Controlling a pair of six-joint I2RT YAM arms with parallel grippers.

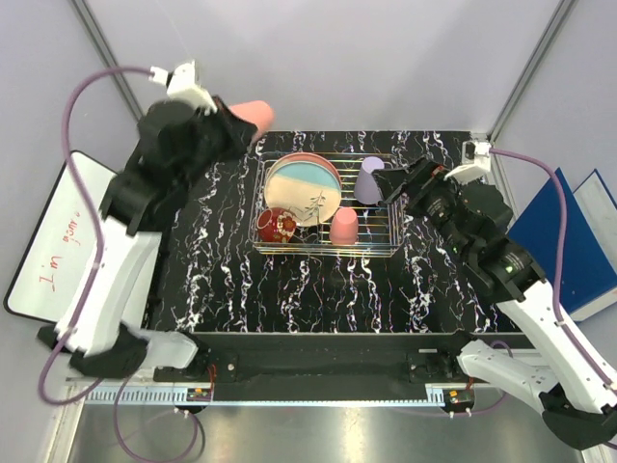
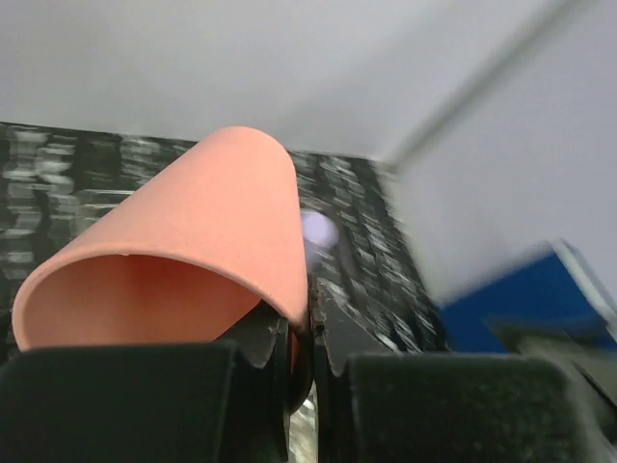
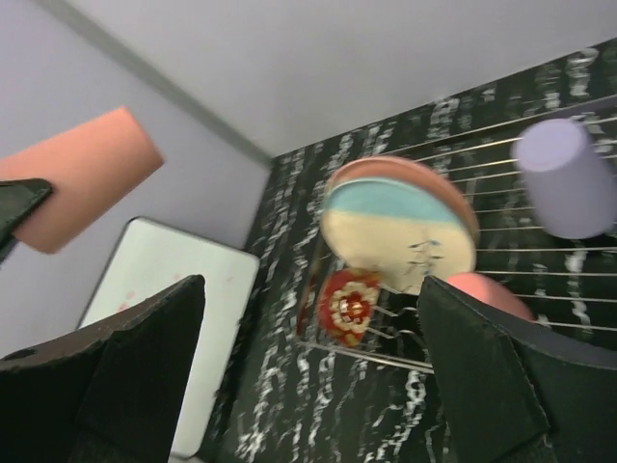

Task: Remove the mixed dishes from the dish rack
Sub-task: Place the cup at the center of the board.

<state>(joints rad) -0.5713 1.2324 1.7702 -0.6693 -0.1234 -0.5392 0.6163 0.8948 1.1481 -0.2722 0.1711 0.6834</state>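
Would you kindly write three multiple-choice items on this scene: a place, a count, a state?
1. Where is the small red patterned bowl? A. left end of the silver wire rack; B. on a shelf; C. in a sink.
2. How many cups are in the rack? A. none; B. two; C. four.
3. The left pincer is: A. open; B. hidden; C. shut on a salmon-pink cup.
Answers: A, bowl sits at rack's left end; B, lavender cup and pink cup; C, it clamps the cup's rim.
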